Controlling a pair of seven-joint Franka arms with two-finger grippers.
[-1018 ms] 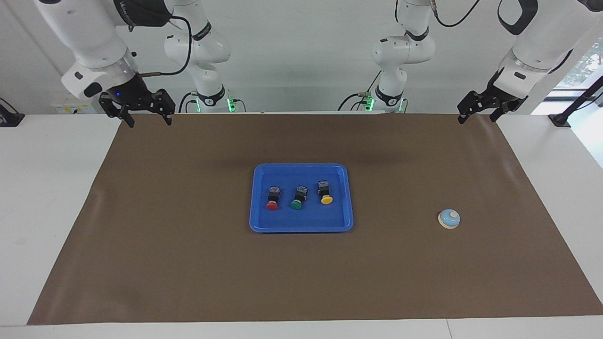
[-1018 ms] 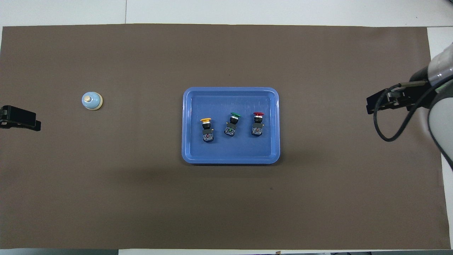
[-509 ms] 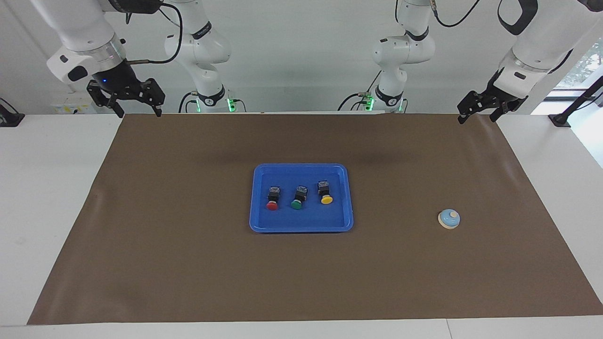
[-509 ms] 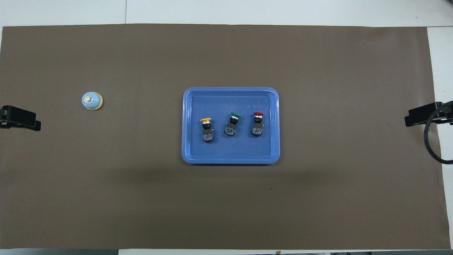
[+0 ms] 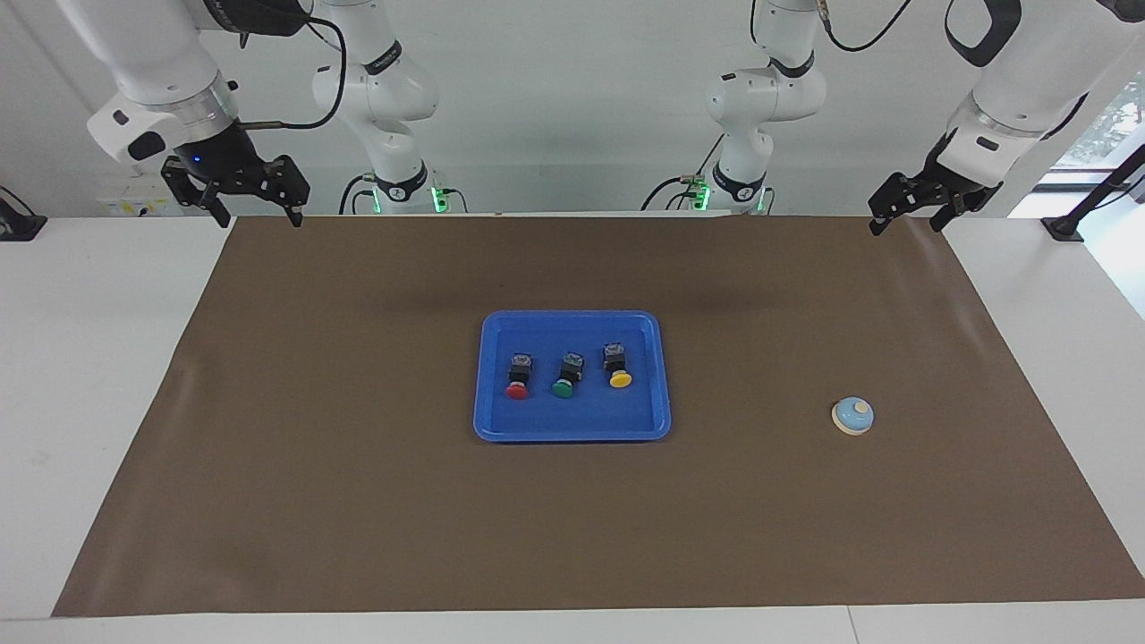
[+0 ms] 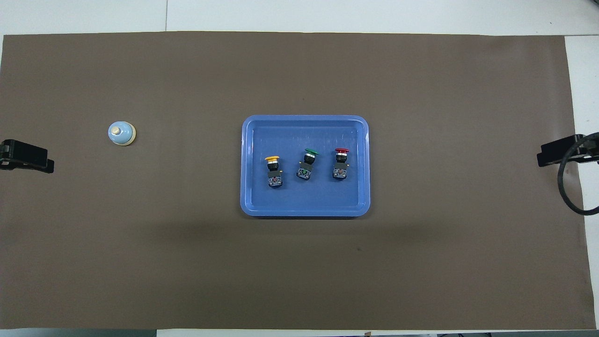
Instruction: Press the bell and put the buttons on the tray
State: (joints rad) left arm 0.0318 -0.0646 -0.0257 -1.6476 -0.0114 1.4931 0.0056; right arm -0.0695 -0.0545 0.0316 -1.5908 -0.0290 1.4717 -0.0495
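The bright-blue tray (image 5: 572,427) (image 6: 304,126) sits in the middle of the brown mat. Three buttons lie inside it in a row: red (image 5: 517,377) (image 6: 341,163), green (image 5: 566,377) (image 6: 307,164) and yellow (image 5: 616,366) (image 6: 273,171). The light-blue bell (image 5: 852,416) (image 6: 121,133) stands alone on the mat toward the left arm's end. My left gripper (image 5: 905,217) (image 6: 28,160) hangs open above the middle of the mat's edge at its own end. My right gripper (image 5: 257,215) (image 6: 559,154) hangs open above the middle of the mat's edge at the other end, holding nothing.
A brown mat (image 5: 572,537) covers most of the white table (image 5: 89,358). Both arm bases (image 5: 394,179) stand at the robots' edge. A black cable (image 6: 568,192) loops off the right arm.
My right gripper has drawn back from over the mat toward its own end and risen a little. The left arm, tray, buttons and bell have not moved.
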